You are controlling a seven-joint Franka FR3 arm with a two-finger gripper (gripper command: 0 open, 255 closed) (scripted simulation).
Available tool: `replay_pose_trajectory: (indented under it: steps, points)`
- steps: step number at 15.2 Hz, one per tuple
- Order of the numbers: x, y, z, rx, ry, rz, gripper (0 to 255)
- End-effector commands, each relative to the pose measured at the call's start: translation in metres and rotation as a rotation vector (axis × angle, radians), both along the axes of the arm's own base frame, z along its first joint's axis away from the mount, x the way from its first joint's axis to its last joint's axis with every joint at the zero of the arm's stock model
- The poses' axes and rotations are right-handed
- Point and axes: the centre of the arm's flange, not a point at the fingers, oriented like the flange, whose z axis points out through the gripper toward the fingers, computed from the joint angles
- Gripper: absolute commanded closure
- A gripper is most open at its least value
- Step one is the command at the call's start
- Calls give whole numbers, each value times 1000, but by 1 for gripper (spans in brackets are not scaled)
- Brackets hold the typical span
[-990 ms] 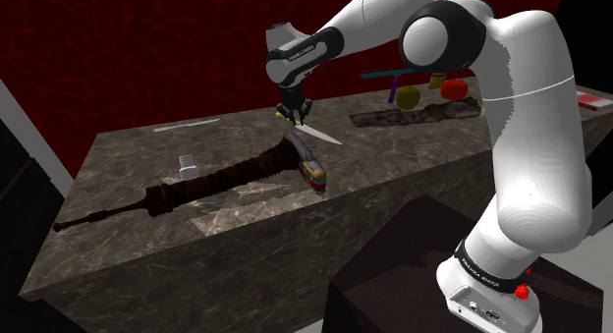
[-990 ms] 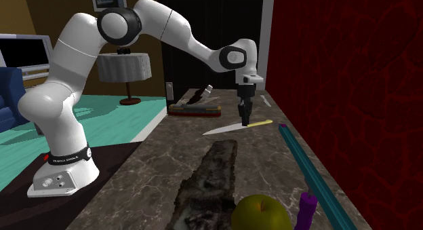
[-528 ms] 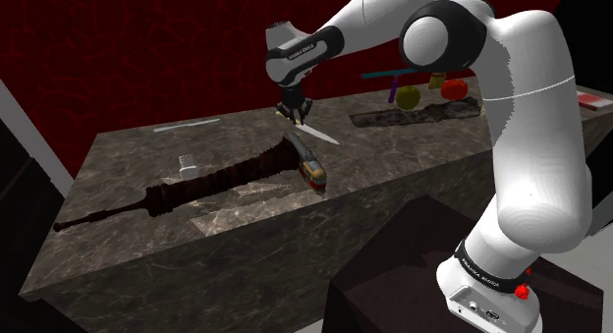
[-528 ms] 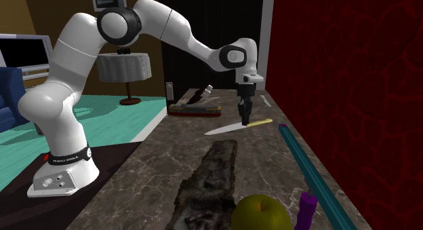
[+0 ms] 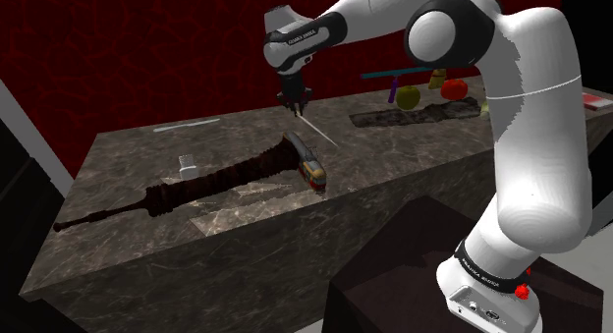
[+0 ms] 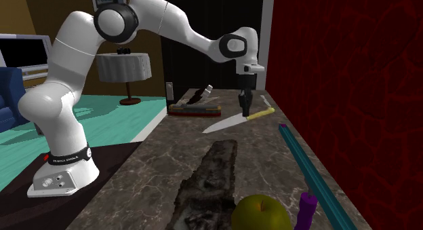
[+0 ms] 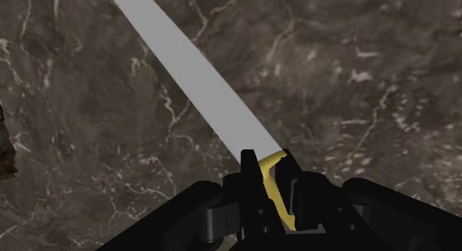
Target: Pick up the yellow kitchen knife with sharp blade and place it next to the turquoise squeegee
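Note:
My gripper (image 5: 296, 104) (image 6: 245, 112) is shut on the yellow handle (image 6: 260, 113) of the kitchen knife. The knife hangs above the dark marble counter (image 5: 118, 223), its grey blade (image 5: 323, 136) (image 6: 223, 124) slanting down away from the hand. In the wrist view the fingers clasp the yellow handle (image 7: 274, 187) and the blade (image 7: 185, 72) runs out over the marble. The turquoise squeegee (image 6: 306, 166) (image 5: 398, 74), a long teal bar with a purple handle (image 6: 307, 208), lies near the red wall, a short way beyond the knife.
A yellow-green apple (image 6: 263, 212) (image 5: 408, 96) and a red fruit (image 5: 453, 87) sit by the squeegee. A long dark mottled strip (image 5: 211, 179) (image 6: 210, 174) crosses the counter. A striped brush-like object (image 5: 309, 170) (image 6: 195, 111) and a small white item (image 5: 188, 166) lie nearby.
The gripper has risen with the knife clasped in it. The knife left the counter and its handle end tipped upward.

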Motion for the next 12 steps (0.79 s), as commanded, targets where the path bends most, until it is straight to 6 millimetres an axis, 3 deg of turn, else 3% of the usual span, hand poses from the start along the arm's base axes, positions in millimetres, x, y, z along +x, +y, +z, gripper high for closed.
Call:
replay_pose_trajectory:
  steps: [1, 12]
  points:
    - [0, 0, 10, 0, 1, 0, 255]
    - [0, 0, 68, 0, 1, 0, 255]
